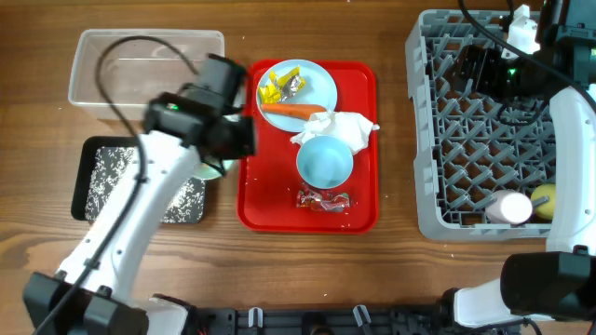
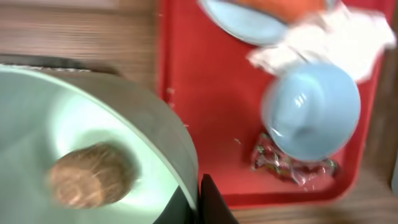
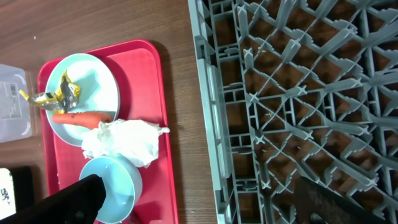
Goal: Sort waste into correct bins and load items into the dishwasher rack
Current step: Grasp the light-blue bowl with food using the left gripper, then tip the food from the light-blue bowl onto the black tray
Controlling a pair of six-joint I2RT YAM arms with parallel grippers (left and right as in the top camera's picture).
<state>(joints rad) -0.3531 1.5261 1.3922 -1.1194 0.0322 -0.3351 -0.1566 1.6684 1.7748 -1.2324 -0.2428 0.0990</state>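
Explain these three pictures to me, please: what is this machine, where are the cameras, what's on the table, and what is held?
This is a robot: a left arm and a right arm at a table, each ending in a two-finger claw. One picture looks down from above; the other two come from cameras on the wrists. On the table are a clear tub, a black tray with rice grains, a red tray and a dishwasher rack holding a pink cup and a round yellow thing. The red tray carries a blue plate with a carrot piece and yellow wrappers, a napkin, a pale blue bowl and a red wrapper. The left claw seems to grip a pale green bowl with a brown lump inside. The right claw is open and empty above the rack.
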